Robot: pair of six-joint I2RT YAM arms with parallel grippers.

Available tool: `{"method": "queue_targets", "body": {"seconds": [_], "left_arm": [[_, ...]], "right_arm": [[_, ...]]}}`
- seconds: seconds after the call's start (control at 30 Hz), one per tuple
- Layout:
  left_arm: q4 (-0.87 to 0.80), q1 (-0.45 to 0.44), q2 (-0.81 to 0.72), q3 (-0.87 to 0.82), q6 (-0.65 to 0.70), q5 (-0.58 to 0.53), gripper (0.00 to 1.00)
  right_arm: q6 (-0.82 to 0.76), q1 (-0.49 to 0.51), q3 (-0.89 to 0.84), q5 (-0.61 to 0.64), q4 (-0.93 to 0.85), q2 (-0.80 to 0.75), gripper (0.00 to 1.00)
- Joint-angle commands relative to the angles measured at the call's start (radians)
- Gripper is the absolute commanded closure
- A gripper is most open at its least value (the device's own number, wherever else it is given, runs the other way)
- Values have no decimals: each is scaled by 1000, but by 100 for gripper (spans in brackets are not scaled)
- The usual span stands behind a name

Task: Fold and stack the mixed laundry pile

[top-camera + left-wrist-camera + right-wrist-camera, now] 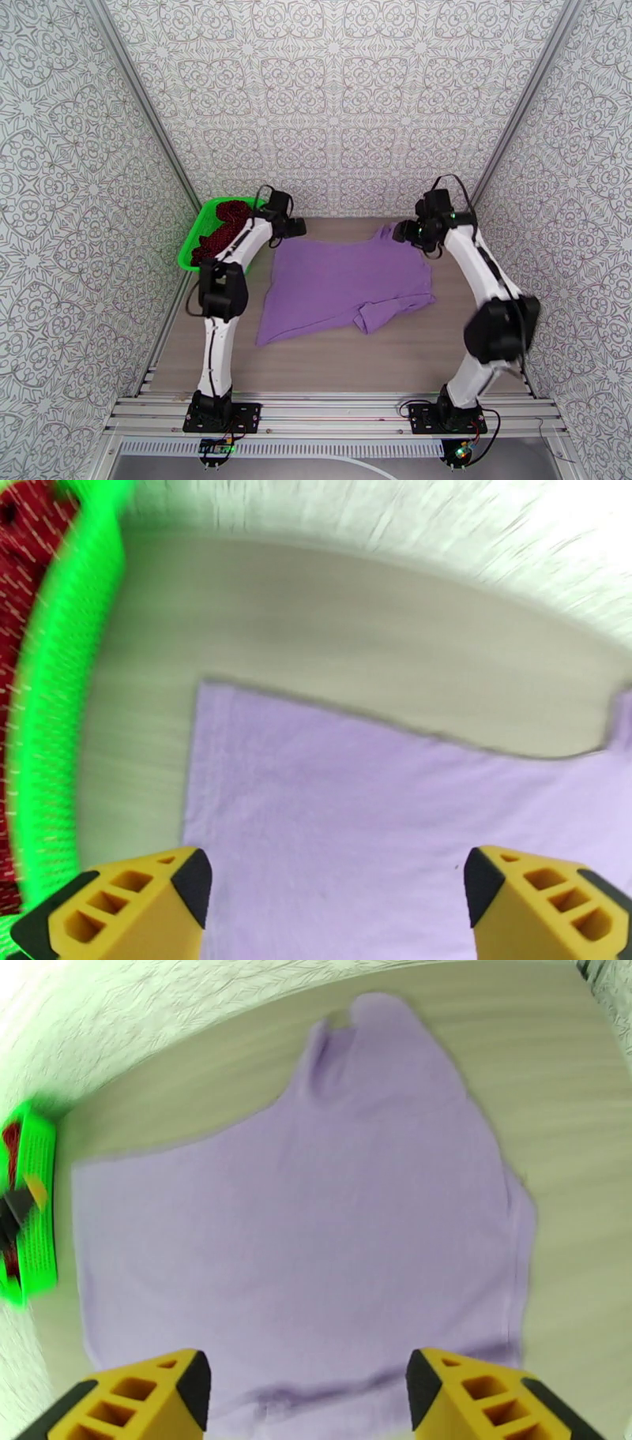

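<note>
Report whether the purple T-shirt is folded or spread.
Spread: the purple T-shirt lies mostly flat on the table, only one near edge flipped over.

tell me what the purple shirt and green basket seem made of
Purple shirt: soft matte cloth, possibly cotton; it lies limp and creased on the table. Green basket: bright plastic mesh, judging by its stiff perforated wall.

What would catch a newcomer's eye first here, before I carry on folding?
The lavender T-shirt lies spread nearly flat across the middle of the table. Next comes the bright green basket at the far left, holding the dark red speckled garment. The left gripper and right gripper both hang open above the shirt's far corners.
</note>
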Motion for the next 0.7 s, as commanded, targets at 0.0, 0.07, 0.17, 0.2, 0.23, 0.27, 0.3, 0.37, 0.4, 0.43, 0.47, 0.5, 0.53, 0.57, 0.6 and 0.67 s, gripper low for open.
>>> {"method": "queue_targets", "body": {"seconds": [0.0,0.07,0.17,0.2,0.23,0.27,0.3,0.37,0.4,0.43,0.47,0.5,0.53,0.57,0.6,0.67], "left_arm": [[33,-48,-141,-157,16,2,10],[65,-79,-209,-279,-3,8,12],[142,-133,-277,-457,-38,6,16],[171,-149,-286,-501,-51,7,18],[195,-160,-287,-538,-62,6,19],[224,-170,-280,-566,-75,7,19],[242,-175,-266,-582,-85,14,20],[261,-180,-229,-582,-95,23,22],[268,-184,-208,-576,-96,20,22],[274,-188,-190,-567,-96,17,22],[275,-191,-168,-557,-95,18,23],[277,-195,-154,-545,-93,17,23],[275,-198,-132,-535,-93,17,23],[279,-201,-114,-527,-94,19,23],[283,-202,-99,-523,-95,21,23],[290,-204,-68,-518,-100,31,24]], "right_arm": [[33,168,-228,135,-41,-17,33],[104,261,-337,159,-22,-57,36],[224,372,-477,188,23,-106,38],[258,401,-515,191,41,-119,39],[291,421,-544,193,58,-129,40],[328,443,-578,185,87,-142,41],[357,456,-601,180,112,-152,43],[413,480,-644,173,168,-166,47],[436,489,-660,173,192,-168,49],[450,490,-668,171,205,-167,50],[465,496,-677,170,222,-163,52],[479,497,-682,173,236,-157,52],[488,498,-686,174,248,-149,52],[494,498,-688,172,258,-138,52],[498,498,-687,174,265,-124,53],[505,498,-684,177,275,-95,53]]}}
